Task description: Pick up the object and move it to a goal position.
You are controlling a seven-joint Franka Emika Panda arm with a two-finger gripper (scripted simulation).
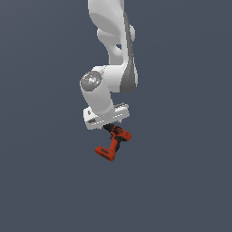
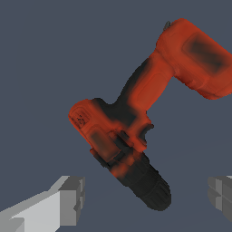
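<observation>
The red-orange drill point(image 1: 113, 146) lies on its side on the flat grey floor, with its black chuck up under the hand and its blocky base toward the exterior view's left. My gripper point(image 1: 108, 127) hangs directly over the chuck end. In the wrist view the drill point(image 2: 136, 104) fills the frame. Its black chuck point(image 2: 147, 181) lies between my two grey fingertips point(image 2: 72, 199). The gripper point(image 2: 147, 197) is open, with wide gaps between each finger and the chuck. Nothing is held.
The plain dark grey floor point(image 1: 45, 181) stretches in all directions around the drill. No other objects, edges or goal marker show in either view.
</observation>
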